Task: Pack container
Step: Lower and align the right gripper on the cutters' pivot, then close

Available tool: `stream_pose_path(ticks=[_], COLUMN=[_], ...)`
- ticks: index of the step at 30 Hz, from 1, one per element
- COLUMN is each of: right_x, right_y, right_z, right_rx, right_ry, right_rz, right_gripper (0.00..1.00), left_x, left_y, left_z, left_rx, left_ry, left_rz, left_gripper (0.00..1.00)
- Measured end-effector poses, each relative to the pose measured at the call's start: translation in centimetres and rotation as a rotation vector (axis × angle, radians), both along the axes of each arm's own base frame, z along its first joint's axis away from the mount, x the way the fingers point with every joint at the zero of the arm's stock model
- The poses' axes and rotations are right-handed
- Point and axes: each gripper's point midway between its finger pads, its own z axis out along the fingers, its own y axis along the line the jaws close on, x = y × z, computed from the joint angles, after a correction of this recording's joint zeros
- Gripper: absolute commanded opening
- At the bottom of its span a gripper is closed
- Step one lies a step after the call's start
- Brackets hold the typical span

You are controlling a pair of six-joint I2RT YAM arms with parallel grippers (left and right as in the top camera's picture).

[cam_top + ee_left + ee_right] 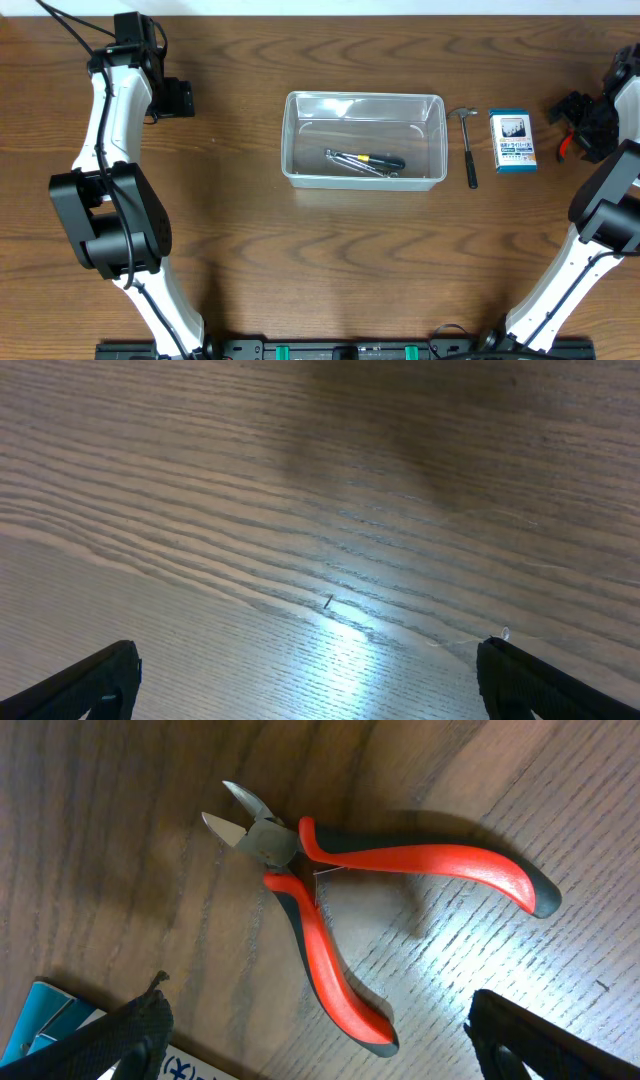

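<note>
The clear plastic container (292,150) sits mid-table and holds a black-and-yellow-handled tool (365,161). Red-handled cutters (340,890) lie flat on the wood at the far right, their handles spread. My right gripper (318,1025) hovers over them, open, its fingers (130,1040) wide either side of the lower handle and touching nothing. In the overhead view that gripper (575,125) is at the right edge, beside the box. My left gripper (310,675) is open over bare wood, far left of the container (178,98).
A small hammer (468,145) lies just right of the container. A blue-and-white box (513,140) stands between the hammer and the cutters; its corner shows by my right gripper's left finger (50,1020). Both arm bases stand at the front edge.
</note>
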Motion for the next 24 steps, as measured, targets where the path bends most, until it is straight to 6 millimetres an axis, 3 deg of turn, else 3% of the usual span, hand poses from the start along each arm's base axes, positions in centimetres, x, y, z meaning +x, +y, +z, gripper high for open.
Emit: stream_pose_path(ticks=[24], right_x=[-0.82], right_y=[-0.42], right_z=[-0.06], right_rx=[0.008], right_ry=[0.02], right_rz=[-0.015], right_gripper=[0.96], left_x=[0.0], left_y=[0.0], left_z=[0.0], left_rx=[0.0], left_ry=[0.0], left_rz=[0.0], left_gripper=[0.98])
